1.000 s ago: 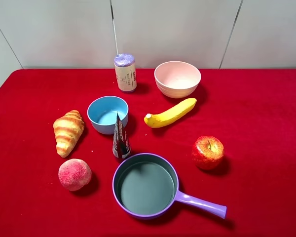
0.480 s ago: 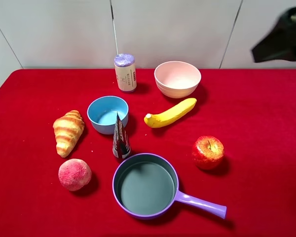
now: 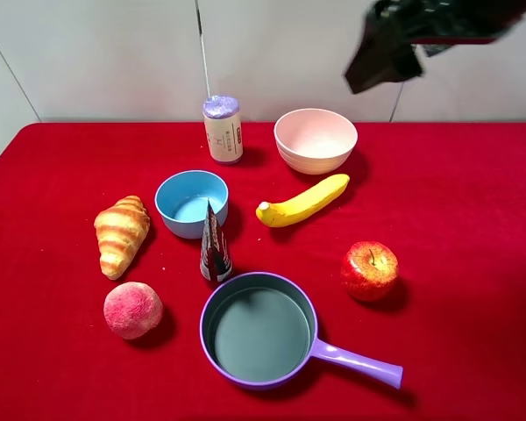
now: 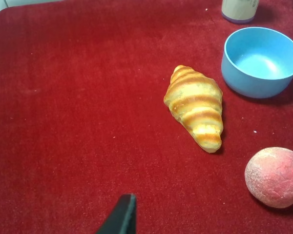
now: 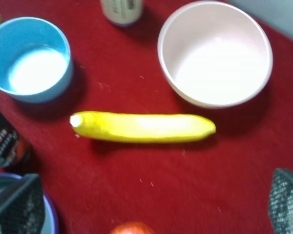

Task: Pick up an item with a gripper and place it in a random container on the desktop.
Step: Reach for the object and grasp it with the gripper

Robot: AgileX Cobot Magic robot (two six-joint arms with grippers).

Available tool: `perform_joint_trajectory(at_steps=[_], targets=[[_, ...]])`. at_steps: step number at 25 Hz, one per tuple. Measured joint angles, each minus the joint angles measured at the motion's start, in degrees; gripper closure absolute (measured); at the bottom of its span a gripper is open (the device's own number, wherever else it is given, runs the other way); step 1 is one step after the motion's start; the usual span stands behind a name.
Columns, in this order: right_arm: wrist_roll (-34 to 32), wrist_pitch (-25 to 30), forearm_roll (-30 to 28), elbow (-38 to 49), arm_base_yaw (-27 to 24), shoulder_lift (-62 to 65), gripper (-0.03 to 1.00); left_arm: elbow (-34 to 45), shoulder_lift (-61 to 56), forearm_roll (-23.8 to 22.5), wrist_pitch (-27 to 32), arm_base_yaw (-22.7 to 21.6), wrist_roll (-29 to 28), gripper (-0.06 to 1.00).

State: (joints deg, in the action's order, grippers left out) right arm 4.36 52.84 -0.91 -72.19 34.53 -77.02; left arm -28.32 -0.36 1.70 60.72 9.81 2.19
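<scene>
The item, a small upright roll [image 3: 222, 129] with a crinkled lavender top and beige label, stands at the back of the red desktop [image 3: 61, 167], left of the pink bowl. The container, a lavender pan [image 3: 256, 329] with a long handle, lies empty at the front. My right gripper [image 3: 379, 63] hangs high over the back right, above the pink bowl. In the right wrist view its fingers [image 5: 14, 204] stand far apart around nothing, so the right gripper [image 5: 154, 187] is open above the banana [image 5: 141, 127]. Only one fingertip [image 4: 121, 217] of my left gripper shows, over bare cloth.
A pink bowl [image 3: 316, 140], a blue bowl [image 3: 191, 203], a banana [image 3: 302, 202], an apple [image 3: 369, 270], a croissant [image 3: 121, 235], a peach [image 3: 132, 310] and a dark cone packet [image 3: 214, 246] are spread over the cloth. The cone stands between the blue bowl and the pan.
My right arm has come into the exterior view from the upper right and swung left, now over the pink bowl. Nothing on the cloth has moved.
</scene>
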Motion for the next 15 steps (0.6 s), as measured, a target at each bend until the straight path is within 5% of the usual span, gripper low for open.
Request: perform_joint_trajectory(at_steps=[15], targets=[[1.28, -4.35, 0.91, -16.11, 1.07, -18.36, 0.27, 0.00, 0.00, 0.00, 0.00, 0.00, 0.00, -0.04]])
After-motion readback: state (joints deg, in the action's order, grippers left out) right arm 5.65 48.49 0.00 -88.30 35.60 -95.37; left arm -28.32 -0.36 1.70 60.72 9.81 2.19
